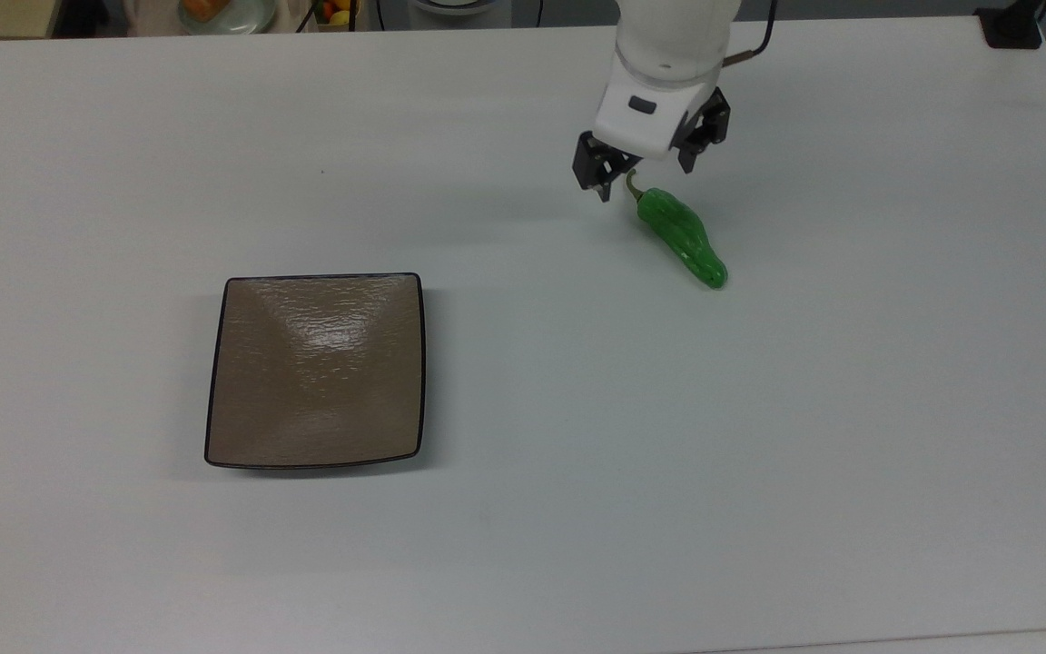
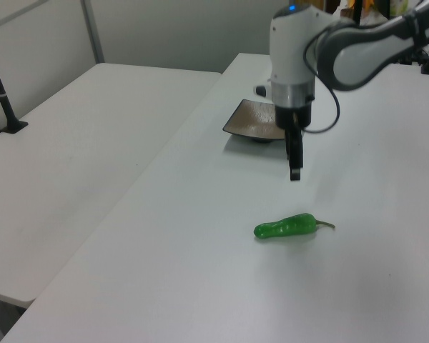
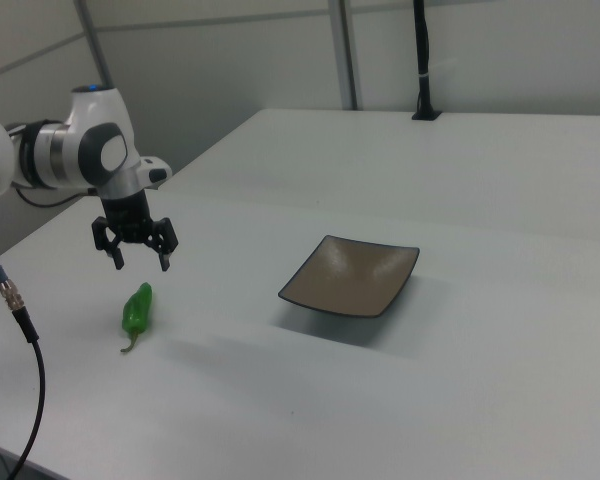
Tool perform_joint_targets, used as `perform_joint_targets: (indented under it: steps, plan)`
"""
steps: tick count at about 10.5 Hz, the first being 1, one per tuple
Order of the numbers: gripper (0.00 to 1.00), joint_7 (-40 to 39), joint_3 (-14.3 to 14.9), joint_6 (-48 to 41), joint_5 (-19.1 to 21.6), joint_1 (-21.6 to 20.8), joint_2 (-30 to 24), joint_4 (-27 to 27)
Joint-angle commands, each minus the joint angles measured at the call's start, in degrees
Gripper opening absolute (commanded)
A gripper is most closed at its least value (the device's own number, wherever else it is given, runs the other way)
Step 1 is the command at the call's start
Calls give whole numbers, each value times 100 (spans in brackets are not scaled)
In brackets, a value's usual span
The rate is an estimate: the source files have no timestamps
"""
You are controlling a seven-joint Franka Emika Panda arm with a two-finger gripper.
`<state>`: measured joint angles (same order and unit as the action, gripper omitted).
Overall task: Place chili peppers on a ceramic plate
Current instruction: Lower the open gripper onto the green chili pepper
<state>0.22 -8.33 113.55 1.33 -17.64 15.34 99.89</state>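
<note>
Nearest in the left view, the green chili pepper point(image 2: 286, 226) lies flat on the white table point(image 2: 200, 286), stem toward the left view's right. It is untouched and well apart from the plate.

Above and just behind it hangs the gripper point(image 3: 135, 253), fingers spread open and empty, pointing down. In the top view the gripper point(image 1: 646, 177) sits over the stem end, not over the pepper's point(image 1: 682, 236) thick middle.

Risks, as judged from this:
- A descent from here would land near the thin curved stem — a close there could pinch the stem alone, or miss.
- The skin looks glossy and wrinkled; a grip off the middle may let it slip or swing on the lift.
- The pepper lies diagonally in the top view; fingers not set across its width could push it along the table rather than take it.

Farthest off, the square brown ceramic plate point(image 2: 254, 121) sits empty, partly behind the arm — a long carry, so a weak hold could drop the pepper short.
</note>
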Motion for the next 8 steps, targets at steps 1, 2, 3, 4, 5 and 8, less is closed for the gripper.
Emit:
perform_joint_targets:
  steps: [1, 2, 3, 4, 5, 8]
  plan:
    - [100, -22, -46, 500, -80, -187, 240, 224]
    - [100, 48, -46, 684, -71, -240, 328, 250]
    - [100, 318, -46, 773, -71, -301, 442, 293]
    - [100, 599, -46, 930, -80, -380, 556, 302]
    - [100, 733, -46, 1089, -141, -407, 627, 346]
    - [100, 760, -46, 1257, -265, -521, 838, 417]
